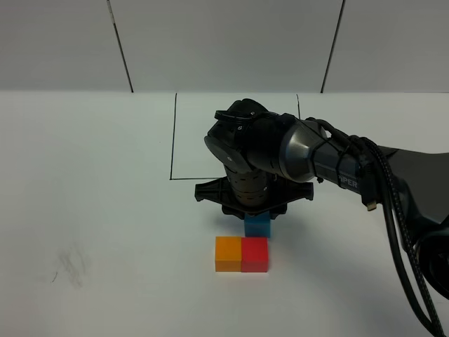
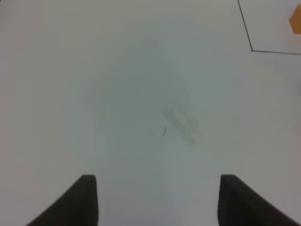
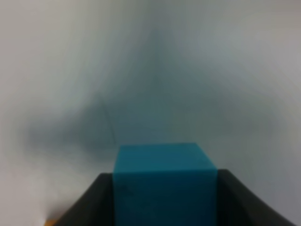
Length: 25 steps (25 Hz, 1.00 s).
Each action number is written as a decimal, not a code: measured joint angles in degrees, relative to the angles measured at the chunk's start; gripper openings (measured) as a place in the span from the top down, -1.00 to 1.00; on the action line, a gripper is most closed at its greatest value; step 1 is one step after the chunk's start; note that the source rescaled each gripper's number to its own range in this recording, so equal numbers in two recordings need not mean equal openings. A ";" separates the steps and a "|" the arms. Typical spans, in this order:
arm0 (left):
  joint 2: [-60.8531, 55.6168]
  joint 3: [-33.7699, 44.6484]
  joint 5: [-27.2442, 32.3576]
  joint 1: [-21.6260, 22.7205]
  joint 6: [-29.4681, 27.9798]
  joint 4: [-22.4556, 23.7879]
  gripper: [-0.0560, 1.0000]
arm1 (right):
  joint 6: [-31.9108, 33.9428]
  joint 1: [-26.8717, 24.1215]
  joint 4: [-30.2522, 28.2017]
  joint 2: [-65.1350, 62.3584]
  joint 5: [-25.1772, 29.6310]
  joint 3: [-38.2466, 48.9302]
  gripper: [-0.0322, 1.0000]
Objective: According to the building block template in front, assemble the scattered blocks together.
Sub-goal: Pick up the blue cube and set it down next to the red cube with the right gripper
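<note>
An orange block (image 1: 228, 254) and a red block (image 1: 255, 254) lie side by side, touching, on the white table. Directly behind the red one hangs the light blue block (image 1: 257, 227), with my right gripper (image 1: 256, 215) holding it just above the table. The right wrist view shows the blue block (image 3: 164, 183) filling the gap between the dark fingers (image 3: 96, 200). The black-line rectangle (image 1: 172, 140) lies behind; my right arm hides the template in it. An orange corner (image 2: 296, 21) shows inside the lines in the left wrist view. My left gripper (image 2: 157, 181) is open over bare table.
My right arm and its cables (image 1: 393, 210) stretch from the right edge across the middle of the table (image 1: 84, 210). Faint grey smudges (image 1: 70, 267) mark the surface at the front left. A panelled wall (image 1: 224, 42) stands behind the table.
</note>
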 joint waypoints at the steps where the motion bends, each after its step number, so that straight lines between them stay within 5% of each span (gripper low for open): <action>1: 0.00 0.00 0.00 0.00 0.00 0.00 0.44 | 0.00 0.00 0.00 0.00 0.00 0.00 0.51; 25: 0.00 0.00 0.00 0.00 0.00 0.00 0.44 | -0.05 0.06 2.02 3.04 -0.36 -0.15 0.51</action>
